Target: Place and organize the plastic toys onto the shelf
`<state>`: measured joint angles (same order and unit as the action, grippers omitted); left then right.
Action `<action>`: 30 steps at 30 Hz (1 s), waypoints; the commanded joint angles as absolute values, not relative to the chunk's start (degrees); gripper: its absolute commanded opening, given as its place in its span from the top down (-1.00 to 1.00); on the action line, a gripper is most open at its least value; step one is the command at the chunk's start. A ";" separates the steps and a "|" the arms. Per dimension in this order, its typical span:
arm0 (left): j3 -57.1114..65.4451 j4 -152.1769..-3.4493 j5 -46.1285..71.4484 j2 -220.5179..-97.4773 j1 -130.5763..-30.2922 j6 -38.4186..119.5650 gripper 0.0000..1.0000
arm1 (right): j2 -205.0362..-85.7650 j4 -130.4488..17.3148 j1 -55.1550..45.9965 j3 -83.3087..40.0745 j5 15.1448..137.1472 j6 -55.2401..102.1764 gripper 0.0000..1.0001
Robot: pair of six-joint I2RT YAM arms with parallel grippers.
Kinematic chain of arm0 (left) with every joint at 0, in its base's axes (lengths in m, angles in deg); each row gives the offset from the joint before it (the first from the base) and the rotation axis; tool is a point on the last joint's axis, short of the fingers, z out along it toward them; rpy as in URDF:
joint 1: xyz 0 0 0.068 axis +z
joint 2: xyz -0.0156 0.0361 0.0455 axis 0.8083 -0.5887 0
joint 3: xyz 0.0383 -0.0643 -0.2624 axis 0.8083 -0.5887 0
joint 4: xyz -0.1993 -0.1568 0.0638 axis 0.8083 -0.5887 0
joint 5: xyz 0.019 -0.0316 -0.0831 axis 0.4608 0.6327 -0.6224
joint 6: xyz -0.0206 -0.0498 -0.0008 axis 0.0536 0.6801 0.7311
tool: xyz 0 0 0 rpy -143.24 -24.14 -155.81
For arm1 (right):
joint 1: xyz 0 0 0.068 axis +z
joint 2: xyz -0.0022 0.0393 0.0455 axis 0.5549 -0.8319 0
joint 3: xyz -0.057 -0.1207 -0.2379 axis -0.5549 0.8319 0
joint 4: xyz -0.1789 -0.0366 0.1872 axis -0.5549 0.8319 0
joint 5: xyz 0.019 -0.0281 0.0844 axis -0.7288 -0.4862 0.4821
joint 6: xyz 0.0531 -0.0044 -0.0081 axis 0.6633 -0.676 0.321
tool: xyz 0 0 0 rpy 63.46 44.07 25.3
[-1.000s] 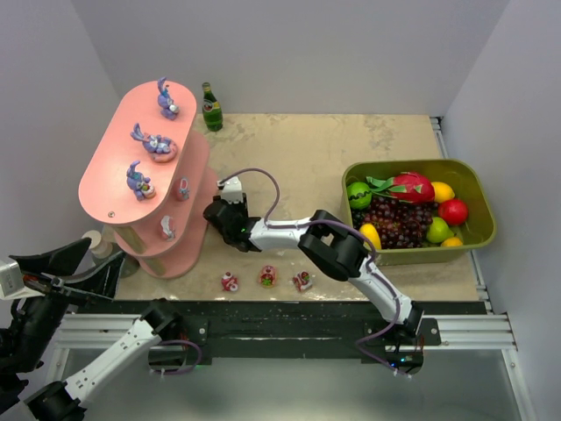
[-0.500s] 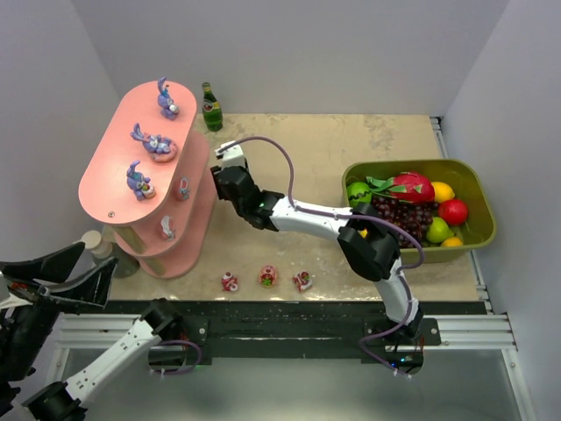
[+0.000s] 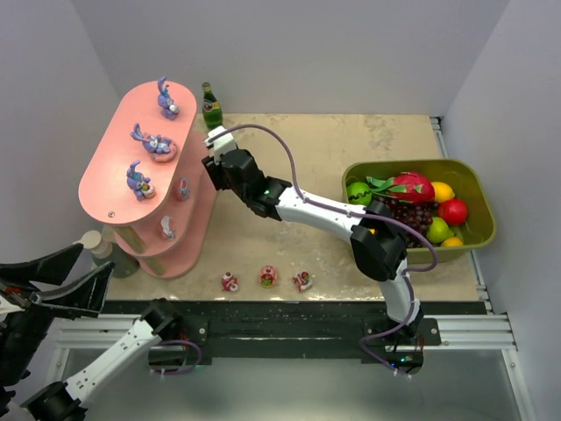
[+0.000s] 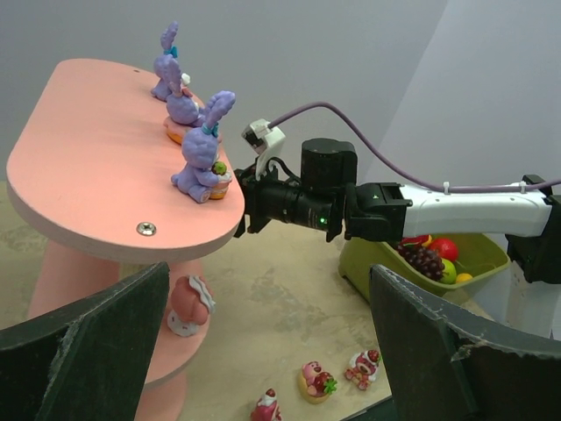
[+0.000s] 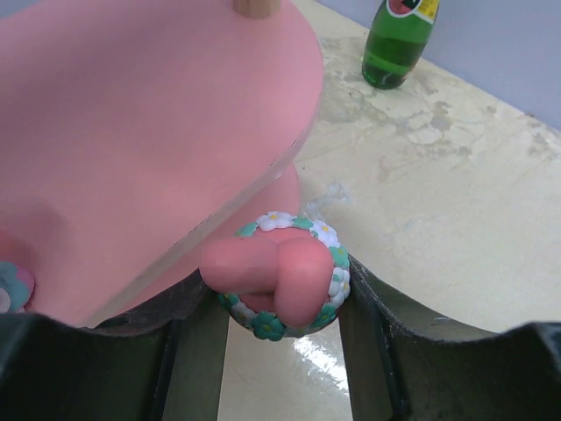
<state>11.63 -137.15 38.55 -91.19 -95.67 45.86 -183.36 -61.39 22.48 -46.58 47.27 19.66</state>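
We take this for a robotics lab's test cell: plain grey walls (image 3: pixel 307 53) box in a beige table (image 3: pixel 351 149) (scuffed and stained), and an aluminium rail (image 3: pixel 289 329) along its near edge carries robot arms (image 3: pixel 316 209).

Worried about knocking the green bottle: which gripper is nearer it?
Right. The right gripper, holding a toy, is at the shelf near the bottle; the left gripper is far off, near-left corner.

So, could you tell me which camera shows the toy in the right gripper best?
The right wrist view: the pink toy with its flower ring sits close-up in the right gripper. In the top external and left wrist views the gripper body hides it.
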 commanded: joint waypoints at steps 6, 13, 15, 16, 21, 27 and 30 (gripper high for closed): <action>12.51 -134.41 37.53 -92.99 -95.51 43.85 -0.99 | -177.44 -64.72 20.96 -47.76 55.75 17.01 0.78; 12.59 -133.71 37.27 -93.35 -95.42 43.76 -0.99 | -180.51 -68.06 20.70 -49.95 62.52 17.01 0.77; 12.59 -133.71 37.09 -93.44 -95.42 43.76 -0.99 | -181.30 -68.06 20.61 -50.92 63.75 17.00 0.77; 12.68 -133.79 36.83 -93.52 -95.42 43.76 -0.99 | -182.00 -67.97 20.61 -51.79 64.28 15.96 0.77; 12.77 -133.71 36.48 -93.35 -95.51 43.76 -0.99 | -183.41 -69.38 20.26 -52.50 68.42 13.23 0.74; 13.21 -133.71 36.30 -93.35 -95.42 43.76 -0.99 | -185.69 -70.25 19.73 -53.65 72.19 13.31 0.70; 13.21 -133.88 36.30 -93.35 -95.42 43.76 -0.99 | -186.75 -70.87 19.47 -54.26 73.60 13.40 0.69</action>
<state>12.46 -135.68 37.50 -91.58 -95.67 44.87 -186.14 -66.57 20.09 -50.64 69.89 14.46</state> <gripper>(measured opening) 0.994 0.499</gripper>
